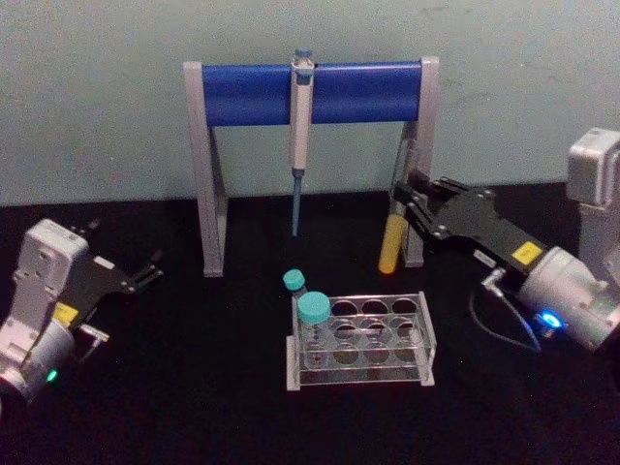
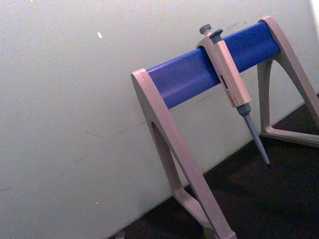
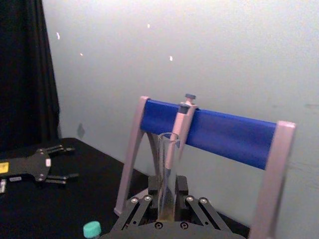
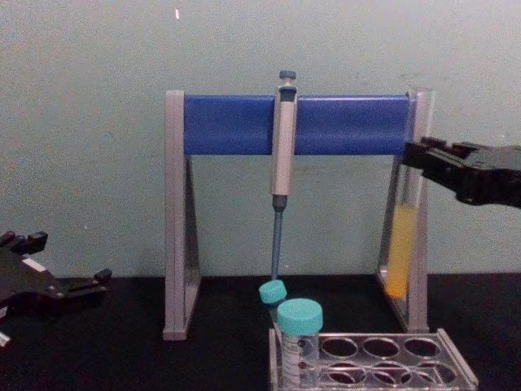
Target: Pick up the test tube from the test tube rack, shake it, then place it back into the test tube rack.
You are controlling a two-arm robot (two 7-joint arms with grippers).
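Glass is what the right gripper (image 1: 404, 201) has its fingers closed on: the test tube (image 1: 389, 244) is pinched above its yellow liquid and hangs upright in the air, clear of the table, behind and to the right of the rack (image 1: 360, 376). The tube has no cap (so a hard shake could throw liquid out of the mouth). A narrow grip on smooth glass may also let it slide or tilt. Just beside it stands the right leg of the pipette stand (image 1: 242, 94), and a sideways swing could knock the glass against that leg. Open room lies toward the robot. For the return, two teal-capped tubes (image 1: 312, 310) fill the rack's left end; the holes to their right look free. The left gripper (image 1: 150, 269) rests at the left, fingers spread, well apart from all this.
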